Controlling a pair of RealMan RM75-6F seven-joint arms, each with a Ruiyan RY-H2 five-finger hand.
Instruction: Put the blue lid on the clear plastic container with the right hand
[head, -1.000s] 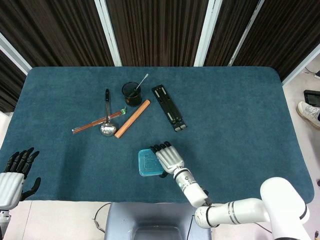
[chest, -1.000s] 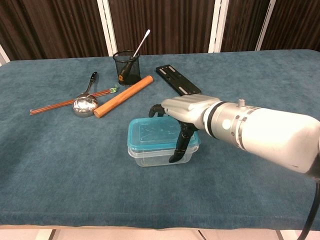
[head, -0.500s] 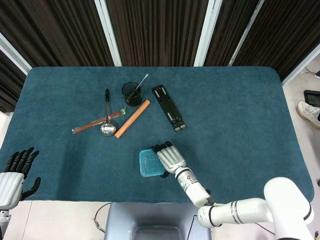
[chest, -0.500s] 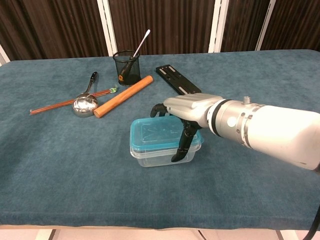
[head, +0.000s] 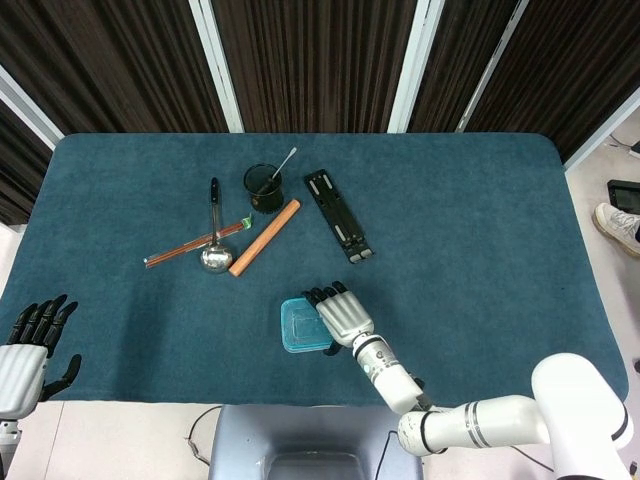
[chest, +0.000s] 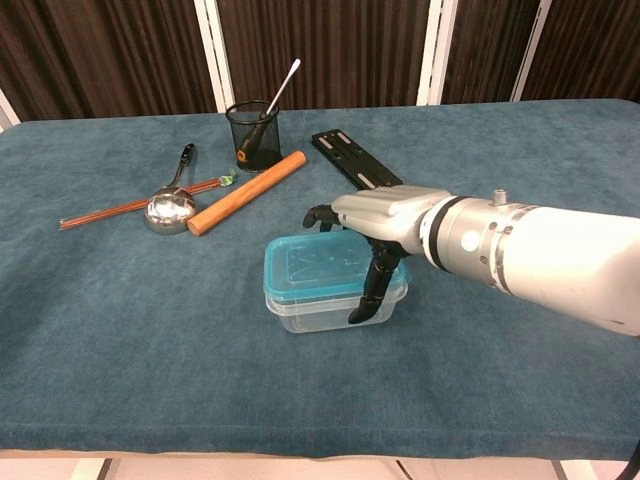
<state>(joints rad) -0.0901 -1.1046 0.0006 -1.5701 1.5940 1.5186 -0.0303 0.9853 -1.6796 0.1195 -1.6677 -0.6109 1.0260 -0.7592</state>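
Note:
The blue lid lies on top of the clear plastic container near the table's front middle, also seen as the blue lid in the head view. My right hand grips the lid's right end, thumb down the front side and fingers curled over the far edge; from above the right hand covers the lid's right part. My left hand hangs off the table's front left corner, fingers apart, holding nothing.
A black mesh cup with a stick in it, a wooden rod, a metal ladle, chopsticks and a black folding stand lie further back on the blue cloth.
The container with the lid and my right hand have slid a little to the right together. The left hand has stayed put.

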